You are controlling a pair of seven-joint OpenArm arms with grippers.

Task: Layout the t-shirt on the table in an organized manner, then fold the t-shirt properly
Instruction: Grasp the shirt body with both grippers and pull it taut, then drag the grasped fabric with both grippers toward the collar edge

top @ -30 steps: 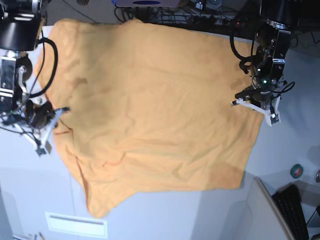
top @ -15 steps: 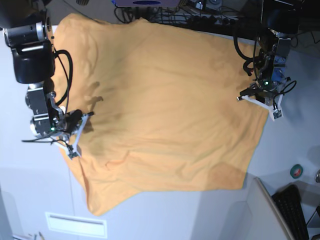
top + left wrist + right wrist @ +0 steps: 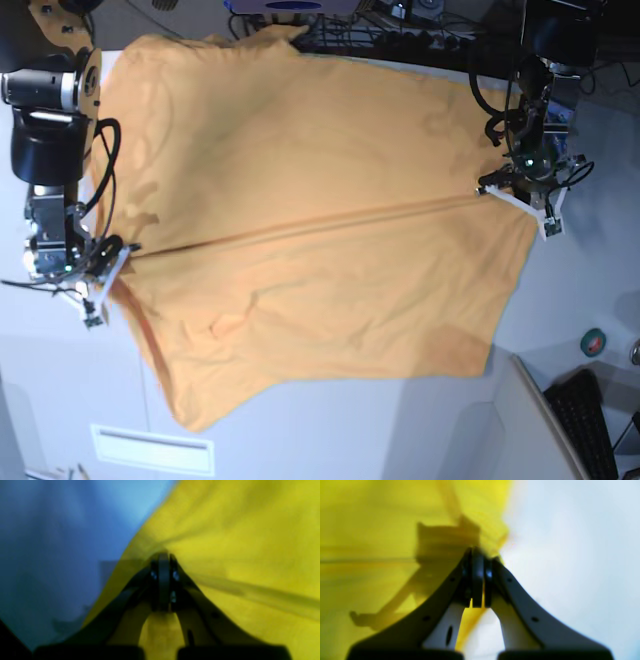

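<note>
While both arms worked at opposite edges of the shirt (image 3: 310, 210), the cloth lay spread over the table (image 3: 590, 290), its lower edge lying on the table with bare surface beyond it. The left gripper (image 3: 522, 197) had its jaws pinched together on the shirt's edge; in its wrist view the fabric (image 3: 237, 555) fanned out ahead of the tips and to their right, bare table (image 3: 62, 530) to their left. The right gripper (image 3: 108, 262) was likewise clamped on the opposite edge, with cloth (image 3: 382, 530) ahead and to the left of its tips and table (image 3: 570, 555) to the right.

A straight ridge ran through the fabric from one gripper to the other, which suggested the cloth between them was under tension. Away from that line the shirt sagged in soft ripples, most of them below the ridge toward the right gripper.

Judging by this, the shirt was light, limp and stretchy: it would follow a pull only along the line of tension and bunch elsewhere. A pinch right at a hem or seam, where the cloth is doubled, looked the safest hold; a grip on a single layer further in could slip or drag up a fold. Neck tag and sleeves could not be made out.
</note>
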